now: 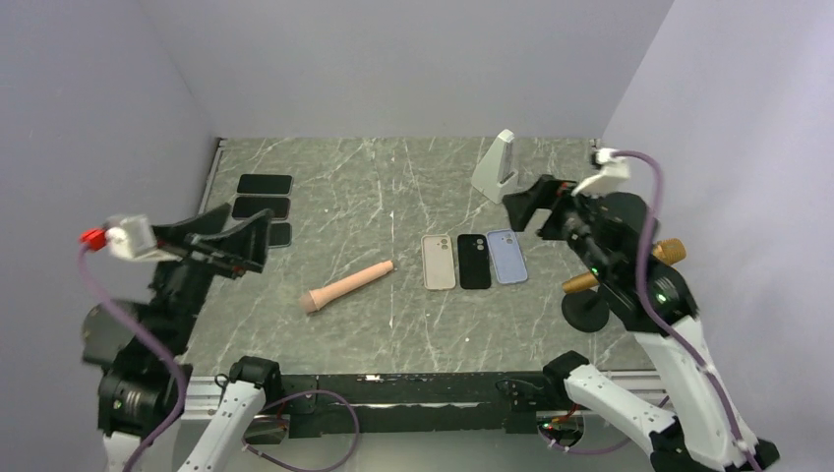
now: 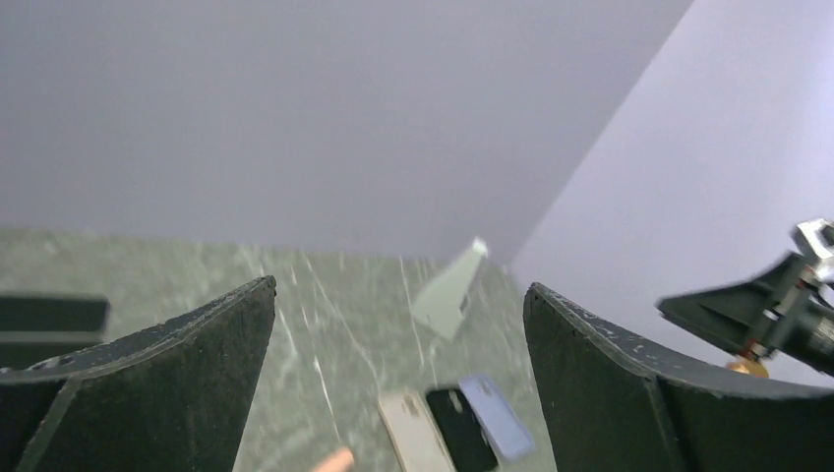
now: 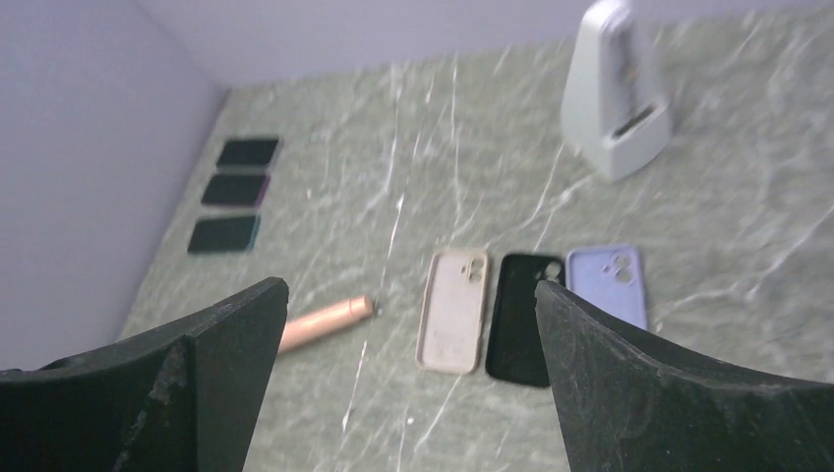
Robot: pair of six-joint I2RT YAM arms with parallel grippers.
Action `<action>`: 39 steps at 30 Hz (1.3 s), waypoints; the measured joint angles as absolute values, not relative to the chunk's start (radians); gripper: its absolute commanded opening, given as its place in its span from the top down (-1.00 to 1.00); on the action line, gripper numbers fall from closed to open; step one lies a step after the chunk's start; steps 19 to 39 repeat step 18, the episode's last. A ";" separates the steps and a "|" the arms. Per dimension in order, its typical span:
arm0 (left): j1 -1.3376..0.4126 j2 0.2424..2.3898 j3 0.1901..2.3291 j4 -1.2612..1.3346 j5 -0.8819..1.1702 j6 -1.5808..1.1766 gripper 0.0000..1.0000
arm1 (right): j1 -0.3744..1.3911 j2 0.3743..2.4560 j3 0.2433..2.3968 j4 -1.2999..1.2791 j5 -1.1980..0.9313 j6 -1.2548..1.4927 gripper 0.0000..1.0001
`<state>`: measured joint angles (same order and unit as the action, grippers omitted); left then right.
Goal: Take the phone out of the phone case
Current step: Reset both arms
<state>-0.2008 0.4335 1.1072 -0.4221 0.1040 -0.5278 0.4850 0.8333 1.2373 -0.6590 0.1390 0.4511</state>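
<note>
Three dark phones (image 1: 266,184) lie in a column near the left edge of the table (image 1: 393,177), screens up, the nearest one partly hidden behind the left claw (image 1: 258,244). Three phone cases sit side by side right of centre, touching or nearly so: a beige case (image 1: 439,262), a black case (image 1: 474,262) and a lilac case (image 1: 506,257), each flat with its camera cutout at the far end. No case has a phone in it. The phones and cases are well apart. One pink stick (image 1: 346,286) lies at a slant between the two groups, and one white stand (image 1: 497,167) is upright near the back, beyond the cases.

Two arms are raised off the table. The left arm is over the left side, its claw aimed roughly level across the table to the right, fingers spread wide and holding nothing. The right arm is at the right edge, its right claw (image 1: 526,218) tilted down and leftward at the cases, fingers likewise spread wide and holding nothing.
</note>
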 measured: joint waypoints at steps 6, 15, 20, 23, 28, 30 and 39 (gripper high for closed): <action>-0.201 0.364 1.217 -0.366 -0.013 -0.409 -0.99 | 0.485 0.701 1.374 -0.692 0.243 0.384 -1.00; -0.204 0.348 1.250 -0.348 -0.103 -0.345 -0.99 | 0.485 0.599 1.448 -0.656 0.265 0.305 -1.00; -0.205 0.347 1.242 -0.349 -0.104 -0.342 -0.99 | 0.485 0.566 1.414 -0.630 0.265 0.282 -1.00; -0.205 0.347 1.242 -0.349 -0.104 -0.342 -0.99 | 0.485 0.566 1.414 -0.630 0.265 0.282 -1.00; -0.205 0.347 1.242 -0.349 -0.104 -0.342 -0.99 | 0.485 0.566 1.414 -0.630 0.265 0.282 -1.00; -0.205 0.347 1.242 -0.349 -0.104 -0.342 -0.99 | 0.485 0.566 1.414 -0.630 0.265 0.282 -1.00; -0.205 0.347 1.242 -0.349 -0.104 -0.342 -0.99 | 0.485 0.566 1.414 -0.630 0.265 0.282 -1.00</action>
